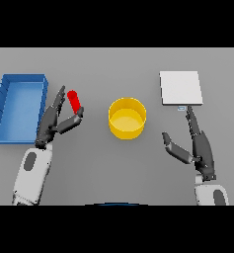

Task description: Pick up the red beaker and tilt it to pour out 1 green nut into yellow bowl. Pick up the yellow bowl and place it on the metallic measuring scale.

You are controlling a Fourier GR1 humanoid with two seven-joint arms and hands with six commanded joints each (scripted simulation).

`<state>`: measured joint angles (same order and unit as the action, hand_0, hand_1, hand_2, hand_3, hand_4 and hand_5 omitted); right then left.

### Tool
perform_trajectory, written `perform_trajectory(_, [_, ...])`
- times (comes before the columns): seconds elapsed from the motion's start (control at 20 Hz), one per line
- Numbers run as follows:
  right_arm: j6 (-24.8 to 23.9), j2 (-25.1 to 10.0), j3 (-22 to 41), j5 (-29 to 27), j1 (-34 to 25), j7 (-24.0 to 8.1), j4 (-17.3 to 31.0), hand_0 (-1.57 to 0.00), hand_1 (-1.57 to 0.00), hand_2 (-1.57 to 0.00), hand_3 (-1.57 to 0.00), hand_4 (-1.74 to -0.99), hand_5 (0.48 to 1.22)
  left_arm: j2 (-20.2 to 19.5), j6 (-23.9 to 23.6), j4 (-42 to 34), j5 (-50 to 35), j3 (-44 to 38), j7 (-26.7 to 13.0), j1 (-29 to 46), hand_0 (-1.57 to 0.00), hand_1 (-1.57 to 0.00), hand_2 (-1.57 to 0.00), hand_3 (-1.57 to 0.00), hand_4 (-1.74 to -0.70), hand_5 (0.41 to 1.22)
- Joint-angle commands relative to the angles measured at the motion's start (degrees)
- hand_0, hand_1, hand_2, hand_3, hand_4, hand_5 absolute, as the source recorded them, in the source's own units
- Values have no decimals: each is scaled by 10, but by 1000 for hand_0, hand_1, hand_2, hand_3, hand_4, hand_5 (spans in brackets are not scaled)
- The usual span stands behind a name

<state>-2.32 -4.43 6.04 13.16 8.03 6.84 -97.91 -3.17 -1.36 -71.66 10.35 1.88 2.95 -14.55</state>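
Observation:
A small red beaker (74, 101) stands upright on the table left of centre. My left hand (53, 123) is at it, fingers straight to the left of it and the thumb touching its base, not closed round it. The yellow bowl (127, 118) sits in the middle of the table; I see no green nut in it. At the back right lies the metallic measuring scale (180, 88), a flat pale square. My right hand (197, 143) hovers open in front of the scale, to the right of the bowl, holding nothing.
A blue open tray (4, 106) lies at the far left, just beside my left hand. Grey table surface runs between the bowl and the scale.

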Motion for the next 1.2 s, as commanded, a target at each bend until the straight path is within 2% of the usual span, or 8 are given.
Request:
perform_trajectory(0.0, [1, 0, 0, -1, 1, -1, -1, 1, 1, 1, 1, -1267, 635, 0, 2, 21, -2, -5, -1, -14, 1, 1, 1, 1, -1276, 680])
perform_trajectory(0.55, [3, 3, 0, -8, 2, -16, -14, 1, 1, 1, 1, -1265, 638, 7, -7, 139, 4, -24, 17, -110, 1, 1, 1, 1, -1289, 683])
perform_trajectory(0.7, [1, -3, -7, -10, 3, -17, -18, 1, 1, 1, 1, -1264, 640, 12, -6, 160, -5, -33, 50, -117, 1, 1, 1, 1, -1320, 692])
perform_trajectory(0.85, [0, -1, -2, -4, 2, -25, -20, 1, 1, 1, 1, -1261, 641, 16, -13, 194, -13, -49, 54, -144, 1, 1, 0, 1, -1348, 704])
perform_trajectory(0.9, [-2, 0, 0, -1, 5, -18, -15, 1, 1, 1, 1, -1259, 642, 18, -15, 203, -18, -56, 64, -151, 1, -26, -67, -31, -1378, 724])
perform_trajectory(0.95, [0, 1, -1, -5, 1, -24, -17, 1, 1, 1, 1, -1260, 642, 27, -22, 208, -22, -60, 68, -154, -119, -146, -182, -124, -1410, 750])
perform_trajectory(1.05, [-5, 2, 0, 3, 8, -16, -15, 1, 1, 1, 1, -1257, 645, 32, -33, 222, -26, -69, 55, -168, -441, -481, -523, -547, -1448, 871])
perform_trajectory(1.15, [-3, -1, -3, -1, 4, -16, -12, 1, 1, 1, 1, -1256, 646, 31, -40, 223, -12, -63, 63, -170, -844, -874, -900, -838, -1541, 997])
